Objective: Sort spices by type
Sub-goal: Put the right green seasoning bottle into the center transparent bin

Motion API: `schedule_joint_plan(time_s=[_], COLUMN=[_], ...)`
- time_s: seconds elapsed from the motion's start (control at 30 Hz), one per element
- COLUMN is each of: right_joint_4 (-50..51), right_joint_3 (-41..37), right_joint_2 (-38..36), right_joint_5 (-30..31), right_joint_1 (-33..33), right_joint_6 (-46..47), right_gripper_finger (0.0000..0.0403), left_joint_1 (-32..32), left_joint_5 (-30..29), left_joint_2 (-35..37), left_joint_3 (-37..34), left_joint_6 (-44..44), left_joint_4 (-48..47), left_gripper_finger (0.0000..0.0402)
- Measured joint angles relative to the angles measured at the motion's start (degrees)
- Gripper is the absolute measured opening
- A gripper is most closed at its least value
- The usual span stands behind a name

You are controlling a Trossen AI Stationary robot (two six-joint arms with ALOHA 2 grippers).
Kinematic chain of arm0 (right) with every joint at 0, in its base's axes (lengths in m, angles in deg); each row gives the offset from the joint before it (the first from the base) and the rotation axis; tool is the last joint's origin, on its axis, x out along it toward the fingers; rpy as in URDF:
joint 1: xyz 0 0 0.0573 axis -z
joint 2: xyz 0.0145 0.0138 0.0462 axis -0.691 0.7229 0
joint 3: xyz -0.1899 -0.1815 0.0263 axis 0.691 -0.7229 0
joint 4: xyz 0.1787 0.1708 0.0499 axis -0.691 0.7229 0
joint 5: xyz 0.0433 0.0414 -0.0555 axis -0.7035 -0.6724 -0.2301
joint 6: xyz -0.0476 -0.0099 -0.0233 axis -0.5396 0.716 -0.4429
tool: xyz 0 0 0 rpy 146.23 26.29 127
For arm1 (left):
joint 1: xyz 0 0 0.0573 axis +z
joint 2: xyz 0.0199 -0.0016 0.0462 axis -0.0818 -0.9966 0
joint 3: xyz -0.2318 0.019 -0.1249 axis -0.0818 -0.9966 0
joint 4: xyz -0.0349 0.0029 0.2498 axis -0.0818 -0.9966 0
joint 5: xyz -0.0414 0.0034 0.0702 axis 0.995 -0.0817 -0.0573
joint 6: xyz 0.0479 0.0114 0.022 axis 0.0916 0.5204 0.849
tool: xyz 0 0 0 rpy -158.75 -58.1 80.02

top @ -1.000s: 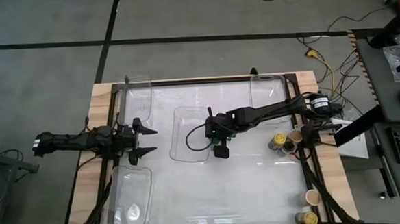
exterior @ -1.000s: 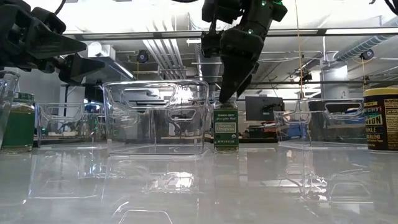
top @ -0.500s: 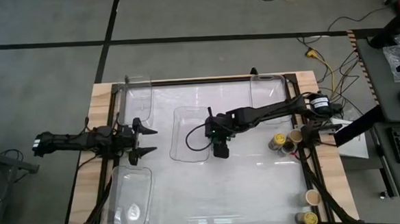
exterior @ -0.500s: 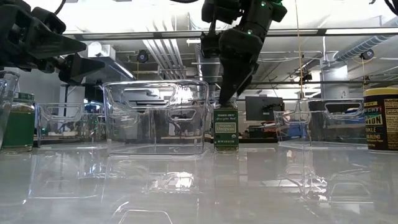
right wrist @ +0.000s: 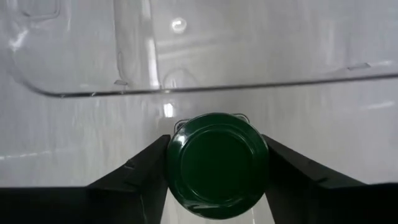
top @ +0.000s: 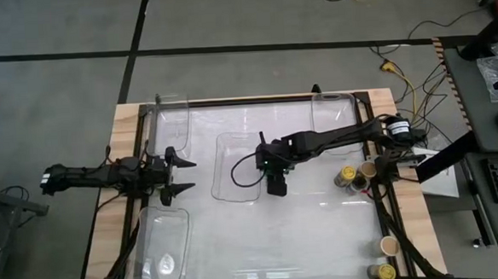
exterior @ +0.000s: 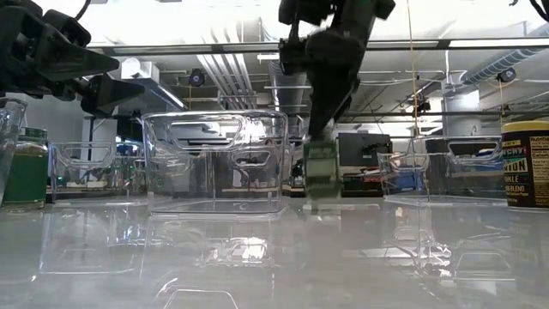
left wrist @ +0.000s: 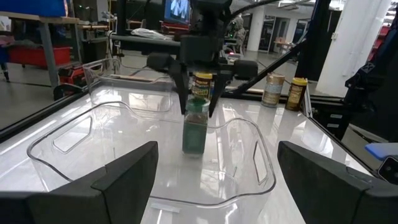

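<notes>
A spice jar with a green lid [right wrist: 217, 162] stands upright just right of the middle clear bin [top: 238, 167]. My right gripper [top: 273, 176] comes down on it from above and is shut on it; it also shows in the low view [exterior: 322, 172] and in the left wrist view [left wrist: 196, 127]. At the table's left edge my left gripper [top: 176, 177] waits level and open, with nothing between its fingers. Another green-lidded jar [exterior: 27, 167] shows at the left behind clear bin walls. My right gripper pinches the jar by its round green lid [right wrist: 177, 165], one finger [right wrist: 143, 177] on each side of the rim. The fingers slant down from above, from the table's right. The jar hangs upright below them, its base just above the tabletop.
Clear bins stand at the far left [top: 173, 122], the near left [top: 162, 246] and the far right [top: 333, 114]. Yellow- and tan-lidded jars [top: 349, 177] stand at the right edge, and two more [top: 385, 260] at the near right corner. The white tabletop in front is bare.
My right gripper has shut on the green-lidded jar's lid. The jar, which stood on the table beside the middle bin, now shows blurred and slightly higher, upright as before.
</notes>
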Motion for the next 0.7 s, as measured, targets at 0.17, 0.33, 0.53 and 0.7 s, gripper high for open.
schedule_joint_plan(time_s=[0.17,0.33,0.53,0.7], right_joint_4=[7.77,11.40,10.89,8.03], right_joint_3=[7.52,14.08,19.32,20.38], right_joint_2=[-0.27,-0.27,-0.27,-0.29], right_joint_5=[2.51,2.65,3.22,2.98], right_joint_1=[-0.30,-0.85,-1.64,-1.82], right_joint_6=[0.47,0.87,2.76,4.58], right_gripper_finger=[0.0202,0.0200,0.0207,0.0200], left_joint_1=[-0.01,0.00,-0.02,-0.01], left_joint_5=[0.01,0.01,0.02,0.01], left_joint_2=[0.00,0.00,0.00,0.00], left_joint_3=[-0.01,-0.01,-0.01,-0.01], left_joint_6=[0.00,0.00,-0.02,0.00], left_joint_4=[0.00,0.00,0.00,0.00], left_gripper_finger=[0.0316,0.0316,0.0316,0.0316])
